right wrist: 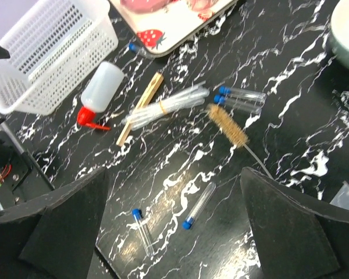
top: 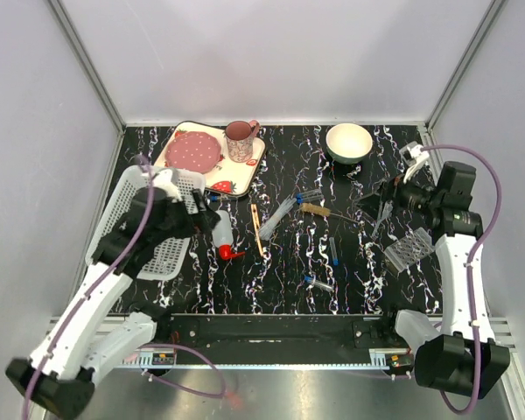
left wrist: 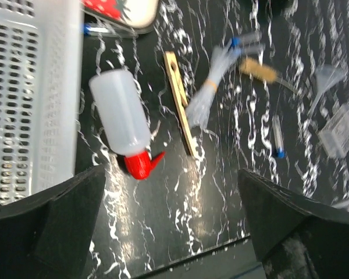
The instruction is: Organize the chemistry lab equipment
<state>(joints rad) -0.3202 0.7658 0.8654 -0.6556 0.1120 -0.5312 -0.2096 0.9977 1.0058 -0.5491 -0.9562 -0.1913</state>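
Observation:
The white squeeze bottle [top: 221, 232] with red nozzle lies beside the white basket, in front of my open, empty left gripper [top: 199, 219]; it shows in the left wrist view [left wrist: 119, 116]. A wooden stick [top: 256, 229], a banded bundle of clear tubes [top: 277, 216], blue-capped tubes [top: 309, 194] and a brush [top: 317, 209] lie mid-table. Two loose test tubes [right wrist: 199, 204] [right wrist: 142, 231] lie below my open, empty right gripper [right wrist: 174, 232]. The clear funnel [left wrist: 327, 75] and the perforated rack [top: 409, 248] sit at the right.
A white perforated basket [top: 149, 223] stands at the left. The strawberry-print tray [top: 245, 171] with pink plate and cup sits at the back, a blue-capped tube [left wrist: 104, 29] at its edge. A white bowl [top: 348, 142] stands back right. Grey walls enclose the table.

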